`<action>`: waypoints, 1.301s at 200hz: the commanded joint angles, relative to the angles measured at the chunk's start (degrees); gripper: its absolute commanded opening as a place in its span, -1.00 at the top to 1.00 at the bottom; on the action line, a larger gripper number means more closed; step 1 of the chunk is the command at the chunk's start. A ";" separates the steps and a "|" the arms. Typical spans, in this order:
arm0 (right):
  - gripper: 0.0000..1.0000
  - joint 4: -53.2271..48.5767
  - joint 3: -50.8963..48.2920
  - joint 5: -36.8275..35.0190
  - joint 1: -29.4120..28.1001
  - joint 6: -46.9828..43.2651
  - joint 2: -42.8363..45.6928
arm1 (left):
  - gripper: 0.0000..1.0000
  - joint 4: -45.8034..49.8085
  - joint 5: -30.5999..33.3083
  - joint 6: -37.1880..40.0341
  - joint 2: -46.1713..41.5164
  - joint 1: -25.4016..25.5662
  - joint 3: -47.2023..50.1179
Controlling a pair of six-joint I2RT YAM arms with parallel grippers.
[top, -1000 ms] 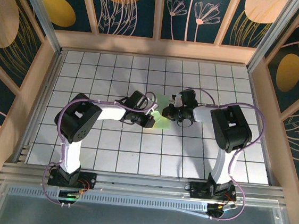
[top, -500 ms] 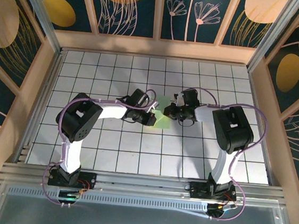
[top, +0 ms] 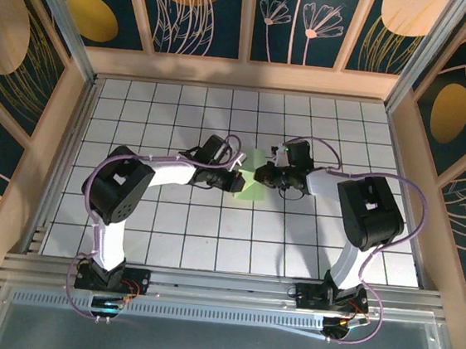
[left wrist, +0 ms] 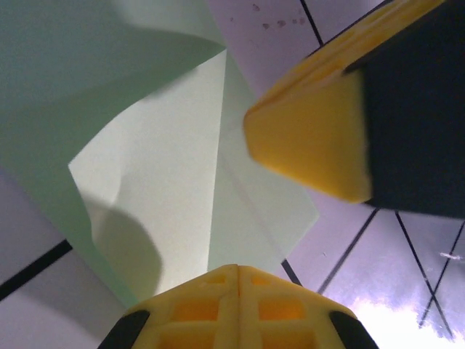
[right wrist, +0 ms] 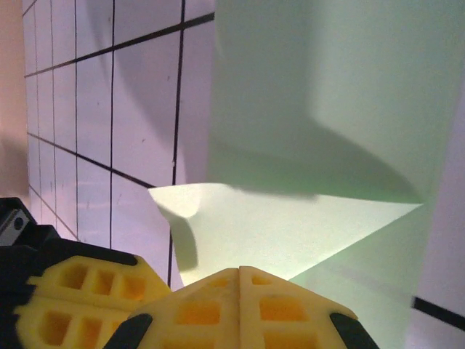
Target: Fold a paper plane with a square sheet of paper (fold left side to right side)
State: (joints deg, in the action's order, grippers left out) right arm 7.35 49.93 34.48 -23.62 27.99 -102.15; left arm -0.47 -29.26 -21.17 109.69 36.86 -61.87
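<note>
Pale-green thin square sheet of paper [top: 252,191], part-folded, lies mid-worktop [top: 169,226]. Your left hand [top: 237,177] crept up vs. right hand [top: 260,176]; both pinched shut, gripping nothing. Prob. creasing.

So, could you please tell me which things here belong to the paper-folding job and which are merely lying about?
Belongs to the job:
- pale-green paper sheet, partly folded
- left end effector, shut
- right end effector, shut

Just surroundings:
- white grid-tiled table
- patterned wall panels
</note>
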 commanded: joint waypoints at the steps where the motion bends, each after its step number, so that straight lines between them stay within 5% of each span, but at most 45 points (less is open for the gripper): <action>1: 1.00 3.04 -0.15 1.37 -1.29 1.42 -1.43 | 0.95 -1.37 0.39 -1.66 -2.93 -0.04 2.28; 106: 1.00 1.33 4.29 -0.72 -1.63 0.54 -7.21 | 0.99 -3.32 -1.85 -2.78 -0.32 -0.03 3.95; 260: 1.00 -0.60 3.75 -1.38 -1.80 0.02 -3.37 | 1.00 -4.37 0.65 -3.34 2.24 -0.03 5.84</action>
State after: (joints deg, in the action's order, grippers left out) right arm 7.84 53.43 33.87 -24.97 28.84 -108.09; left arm -4.05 -29.47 -23.81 110.54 36.86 -56.71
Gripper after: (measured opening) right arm 0.051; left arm 0.048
